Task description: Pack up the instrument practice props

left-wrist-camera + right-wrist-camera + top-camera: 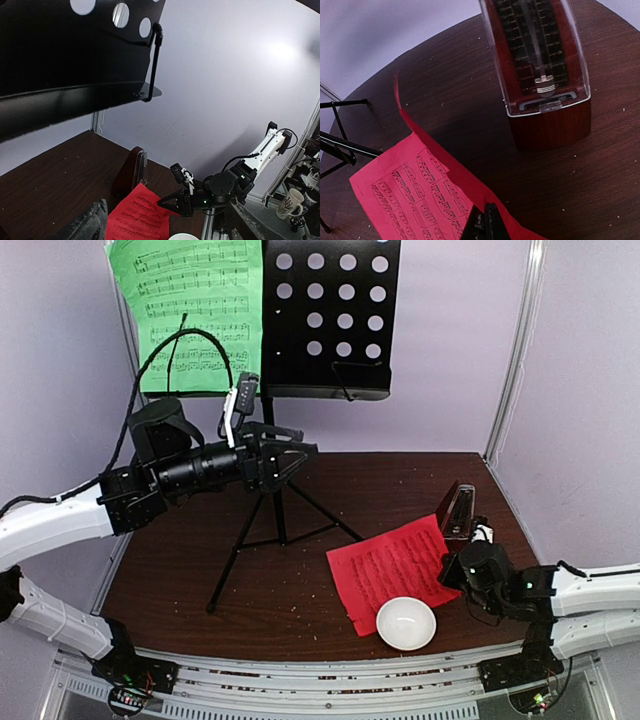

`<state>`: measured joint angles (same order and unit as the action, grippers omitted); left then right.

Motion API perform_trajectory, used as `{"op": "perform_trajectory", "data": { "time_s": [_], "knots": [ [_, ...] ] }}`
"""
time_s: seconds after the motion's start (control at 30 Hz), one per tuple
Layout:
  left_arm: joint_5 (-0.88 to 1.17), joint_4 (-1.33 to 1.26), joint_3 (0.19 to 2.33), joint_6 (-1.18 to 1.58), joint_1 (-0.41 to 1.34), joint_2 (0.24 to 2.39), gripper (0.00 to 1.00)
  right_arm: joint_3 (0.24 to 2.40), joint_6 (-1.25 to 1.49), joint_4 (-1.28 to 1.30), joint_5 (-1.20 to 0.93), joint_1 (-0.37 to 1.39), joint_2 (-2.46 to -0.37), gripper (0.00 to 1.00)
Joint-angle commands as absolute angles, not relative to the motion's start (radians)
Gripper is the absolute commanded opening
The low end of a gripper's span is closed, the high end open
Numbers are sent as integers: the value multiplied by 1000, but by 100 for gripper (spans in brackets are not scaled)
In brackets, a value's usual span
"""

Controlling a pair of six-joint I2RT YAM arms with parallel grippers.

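A white bowl (406, 624) sits upright on the dark brown table (400, 485), at about five o'clock from the table's middle and near its front edge. Pale specks dot the wood around it. A lilac wall (450, 350) closes the twelve o'clock side, with a metal post (518, 350) at two o'clock.

The music stand (330, 315) looks like matt black metal, with holes punched through the desk and thin tube legs. The green sheet (190, 310) and red sheet (390, 565) are plain matt paper, and the red one's a bit curled. The metronome (540, 75) has a glossy red-brown wood-look body under a clear shiny plastic cover. The bowl (406, 623) is smooth glossy white. The table (300, 590) is dark wood grain, pretty dull and speckled with crumbs.
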<state>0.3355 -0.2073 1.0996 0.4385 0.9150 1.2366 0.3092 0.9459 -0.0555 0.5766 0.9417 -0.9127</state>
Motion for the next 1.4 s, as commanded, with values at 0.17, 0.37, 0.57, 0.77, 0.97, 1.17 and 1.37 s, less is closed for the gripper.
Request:
{"op": "perform_trajectory", "data": {
  "time_s": [0.17,0.37,0.57,0.77,0.97,1.17,1.37],
  "knots": [
    [285,-189,975,401,904,1142,85,531,832,-35,599,939,-1202,0],
    [193,-118,896,401,888,1084,87,524,867,-29,595,938,-1224,0],
    [267,-140,775,462,816,1006,88,492,914,61,639,938,-1147,0],
    [319,-184,676,525,750,973,88,443,952,132,675,938,-1049,6],
    [280,-168,616,538,708,973,88,421,938,125,658,938,-956,36],
    [255,-135,578,527,637,967,88,373,880,29,611,938,-781,57],
    [290,-155,578,512,550,1049,89,297,783,-163,467,938,-598,77]
  ]
}}
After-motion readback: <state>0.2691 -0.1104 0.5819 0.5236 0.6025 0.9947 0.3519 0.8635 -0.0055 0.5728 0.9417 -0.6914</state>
